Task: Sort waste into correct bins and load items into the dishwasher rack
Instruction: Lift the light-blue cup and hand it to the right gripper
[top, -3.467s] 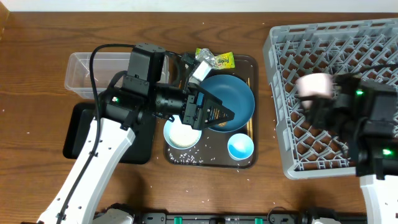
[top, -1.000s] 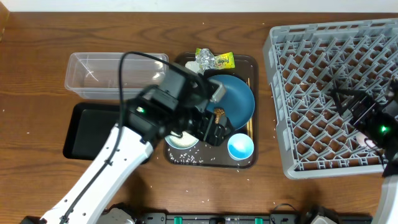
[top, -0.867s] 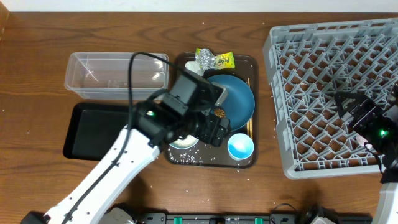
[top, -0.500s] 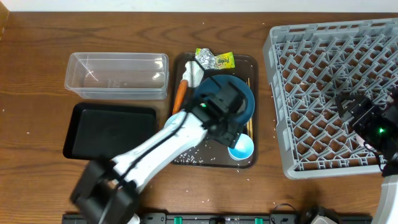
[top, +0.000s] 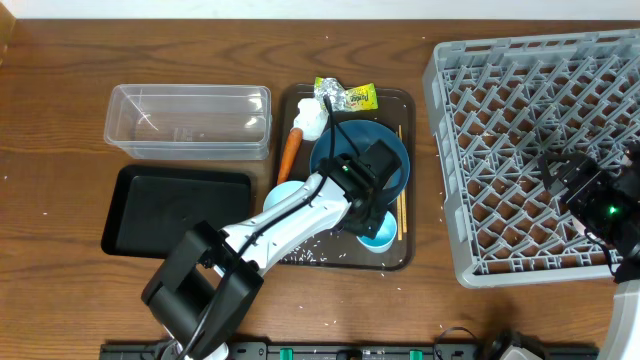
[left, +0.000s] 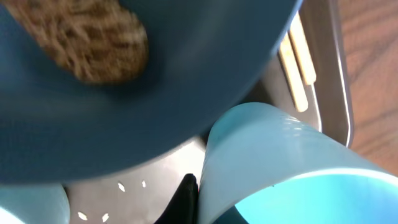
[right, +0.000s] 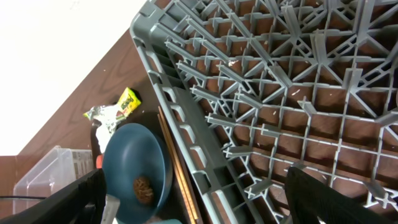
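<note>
Left pincer (top: 368, 214) has moved down, pinching the blue cup (left: 280, 168).

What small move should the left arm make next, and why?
Probably lift it straight up a little: the left gripper looks shut on the wall of the blue cup, and the cup sits close against the blue plate, so rising first should clear the plate before heading to the rack.

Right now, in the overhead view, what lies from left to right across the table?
Clear rectangular plastic tub, orange carrot, yellow-green and silver snack wrapper, thin wooden chopsticks, large grey plastic dishwasher rack.
</note>
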